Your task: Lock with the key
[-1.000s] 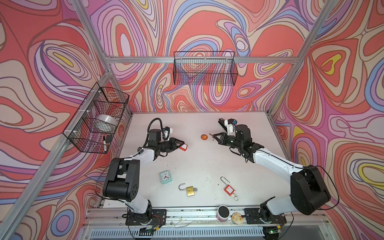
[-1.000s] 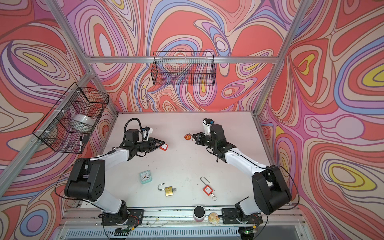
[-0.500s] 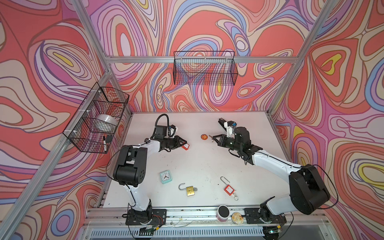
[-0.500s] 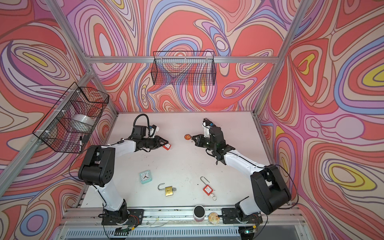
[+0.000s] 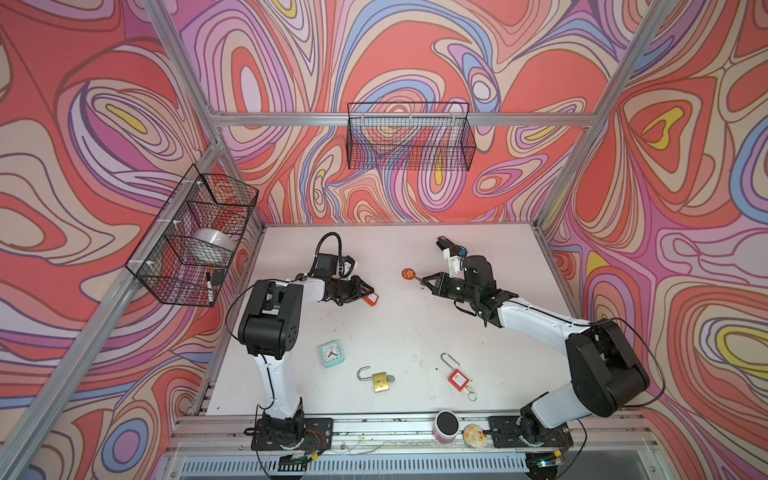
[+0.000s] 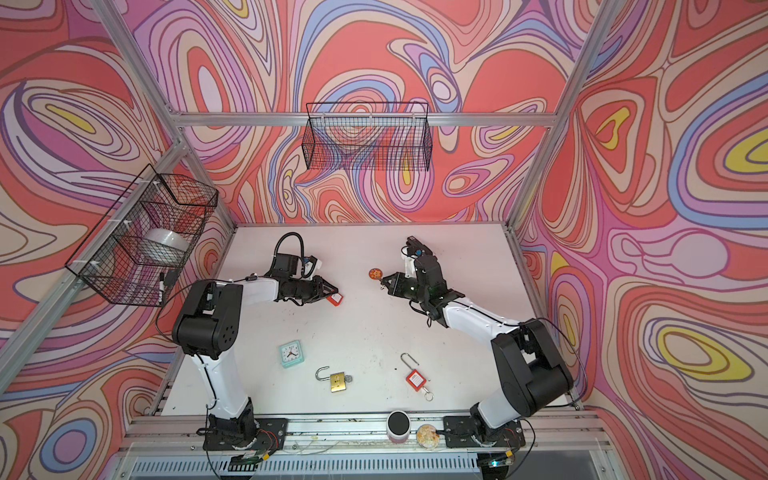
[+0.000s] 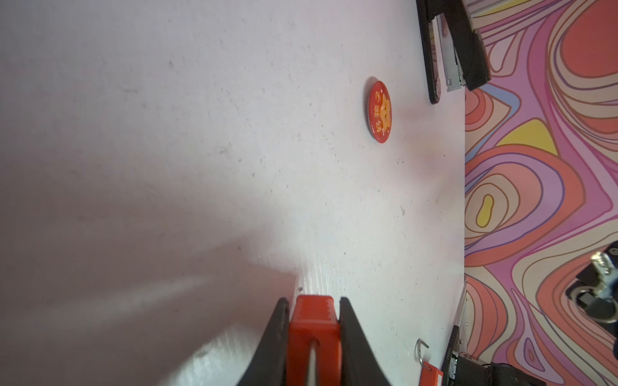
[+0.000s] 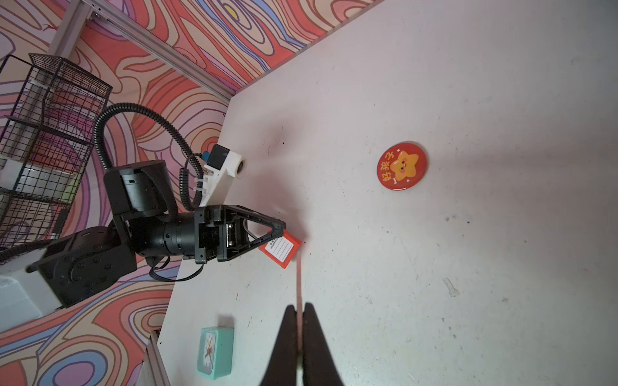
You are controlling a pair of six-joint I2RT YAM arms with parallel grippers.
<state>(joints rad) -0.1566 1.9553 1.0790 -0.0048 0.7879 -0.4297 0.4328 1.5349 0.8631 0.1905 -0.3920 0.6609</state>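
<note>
Left gripper (image 5: 368, 294): clamped on the red lock, jaws pressing its two flat sides; arm stretched low toward the table's middle
Red lock (image 8: 280, 249): held at the left fingertips, label side facing the right wrist camera, tilted, low over the table (image 5: 415, 324); whether a corner touches the surface I cannot tell
Right gripper (image 5: 424, 282): jaws together, tip pointing at the red lock, well apart from it
Key: a thin pale strip sticks out between the right tips in the right wrist view; too slim to say whether it is the key
Badge (image 5: 409, 274): flat on the table, just beside the right gripper
Second red lock (image 5: 456, 378): lying near the front edge, shackle up, ring at its base
Brass lock (image 5: 380, 381): left of it, shackle open
Clock (image 5: 331, 353): front left, lying face up
</note>
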